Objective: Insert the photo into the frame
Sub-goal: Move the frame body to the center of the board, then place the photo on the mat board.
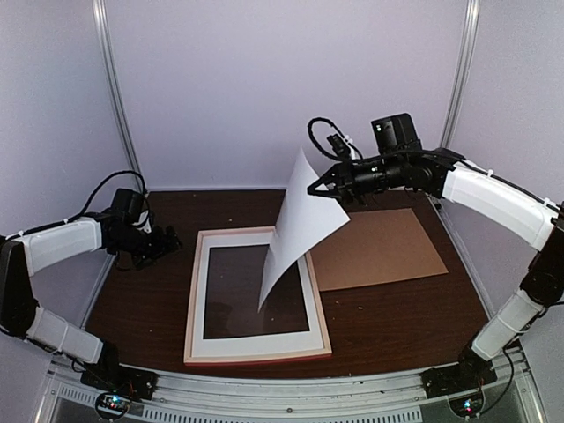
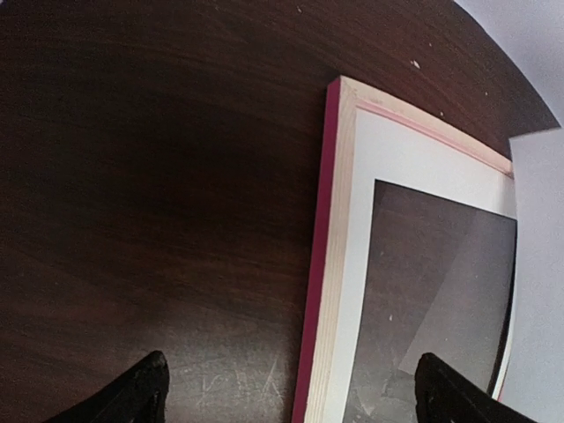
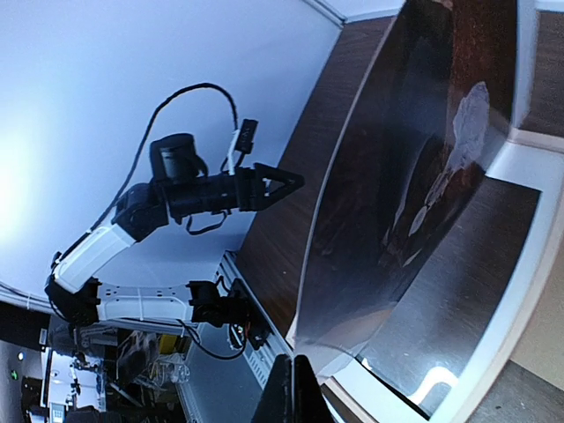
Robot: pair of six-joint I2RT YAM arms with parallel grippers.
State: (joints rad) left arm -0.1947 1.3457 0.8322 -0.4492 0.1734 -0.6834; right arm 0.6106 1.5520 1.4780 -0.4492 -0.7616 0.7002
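Observation:
The photo (image 1: pixel 300 220) hangs curled in the air over the frame, white back to the top camera. Its lower corner dips toward the frame's dark middle. My right gripper (image 1: pixel 311 190) is shut on its upper edge. The right wrist view shows the dark printed side (image 3: pixel 423 159) with the pale figure, pinched between the shut fingers (image 3: pixel 293 388). The frame (image 1: pixel 196 300) lies flat, pale wood up with a pink side (image 2: pixel 319 291), a white border inside. My left gripper (image 1: pixel 172 240) is open and empty, its fingertips in the air left of the frame.
A plain brown backing board (image 1: pixel 379 247) lies flat to the right of the frame, under the right arm. Dark wooden tabletop (image 2: pixel 159 176) stretches left of the frame. Grey walls close in the back and sides.

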